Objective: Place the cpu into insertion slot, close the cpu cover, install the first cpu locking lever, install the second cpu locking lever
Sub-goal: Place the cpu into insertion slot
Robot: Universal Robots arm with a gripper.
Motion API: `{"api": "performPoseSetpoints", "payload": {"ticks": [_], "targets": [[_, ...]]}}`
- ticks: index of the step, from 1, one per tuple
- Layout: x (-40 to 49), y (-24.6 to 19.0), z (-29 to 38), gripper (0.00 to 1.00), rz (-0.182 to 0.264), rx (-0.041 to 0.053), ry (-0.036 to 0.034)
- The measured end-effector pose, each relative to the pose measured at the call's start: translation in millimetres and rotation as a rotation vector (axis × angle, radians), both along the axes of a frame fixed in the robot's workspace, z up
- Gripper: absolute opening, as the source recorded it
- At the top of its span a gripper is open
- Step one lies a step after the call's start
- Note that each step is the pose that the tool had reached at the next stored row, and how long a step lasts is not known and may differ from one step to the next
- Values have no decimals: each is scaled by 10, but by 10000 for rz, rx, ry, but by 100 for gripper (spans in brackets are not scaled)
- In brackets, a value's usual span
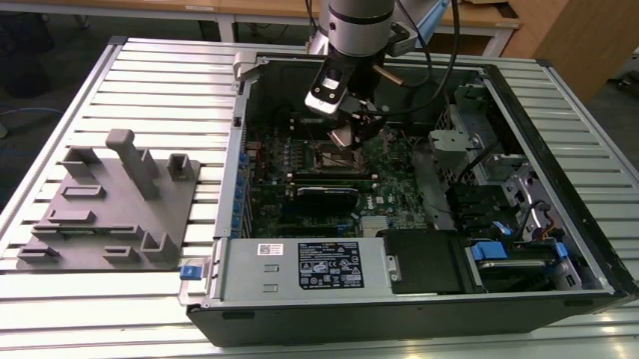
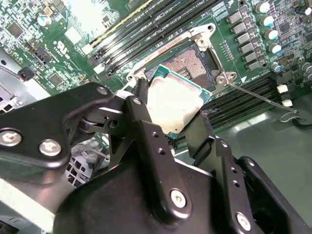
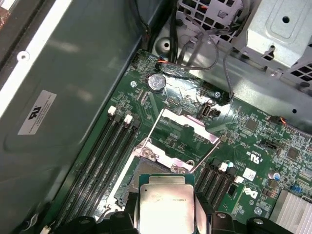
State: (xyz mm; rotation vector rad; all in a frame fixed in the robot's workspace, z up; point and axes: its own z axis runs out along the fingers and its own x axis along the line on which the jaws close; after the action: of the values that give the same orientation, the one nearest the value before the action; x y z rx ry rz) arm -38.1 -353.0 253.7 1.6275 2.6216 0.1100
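Gripper (image 2: 170, 117): closed on the cpu (image 2: 176, 101), fingers (image 2: 140, 111) pinching two opposite edges; hanging low inside the open computer case (image 1: 574, 224), over the motherboard (image 3: 253, 134).
Cpu: between the fingertips, lifted off the board and not seated; silver-grey lid plain in both wrist views.
Insertion slot (image 2: 189, 59): underneath the gripper and a little past its fingertips; dark centre bare, nothing in it.
Cpu cover (image 3: 189, 126): on the far side of the slot from the gripper, swung up and open, silver frame standing clear of the socket.
Locking levers (image 3: 154, 127): two thin wire rods, one at either side of the slot, both unlatched and angled up off the board.
Done so far: chip picked up and brought to the socket, judging by where it hangs.
Not yet done: all four steps, by the look of it; chip unseated, cover open, neither lever hooked down.
Facing: metal lid up toward the wrist, contact side down toward the slot.
Long axis: none to speak of, the outline being near square; edges roughly in line with the slot's rim in the first wrist view; flat face seemingly canted to the board rather than parallel, amount hard to judge.
Surroundings: long black memory slots (image 3: 105, 156) flanking the socket, just beside the gripper; grey moulded fixture (image 1: 110, 213) on the slatted tabletop (image 1: 160, 78), well apart from the gripper, outside the case.
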Motion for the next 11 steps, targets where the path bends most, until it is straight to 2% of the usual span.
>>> {"api": "performPoseSetpoints", "payload": {"ticks": [11], "targets": [[0,0,-9,54,-1946,1,0]]}}
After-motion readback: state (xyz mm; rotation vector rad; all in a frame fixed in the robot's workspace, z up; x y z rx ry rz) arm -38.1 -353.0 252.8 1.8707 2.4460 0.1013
